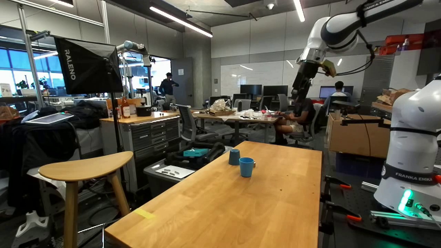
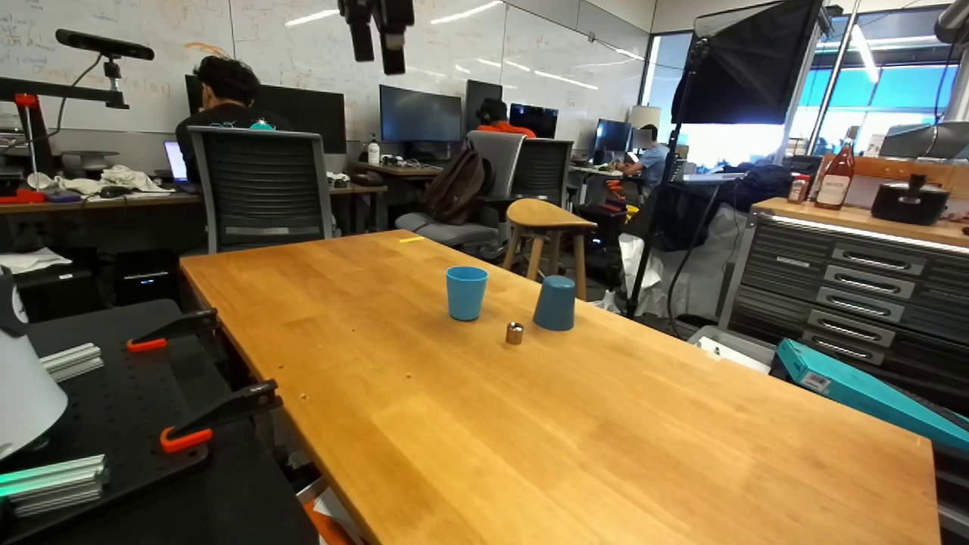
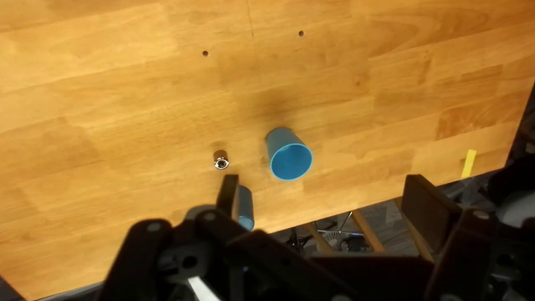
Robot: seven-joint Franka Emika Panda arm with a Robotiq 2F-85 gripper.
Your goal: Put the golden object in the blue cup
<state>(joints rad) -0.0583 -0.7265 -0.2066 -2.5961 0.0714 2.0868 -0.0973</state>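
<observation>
I judge myself at the approach: nothing is picked yet, and the golden object (image 3: 221, 160) stands on the table (image 3: 104, 125). Left to right in the wrist view, it comes first, toward the long edge opposite my base (image 1: 410, 148). Next is an overturned cup (image 3: 246, 207), closer to that edge and partly hidden by one of my fingers (image 3: 228, 192). Then the blue cup (image 3: 291, 161) stands mouth up, nearer the corner marked with yellow tape (image 3: 469, 164). My next move, I think, calls for shifting away from that corner and descending until my fingers straddle the golden object; the room between it and each cup looks tight, so I should narrow my spread first. My claw (image 3: 321, 177) is spread wide and holds nothing. Left to right in an exterior view, it hangs high above the table, slightly tilted; then my arm (image 1: 339, 26) slants up and back toward the long edge on my side.
</observation>
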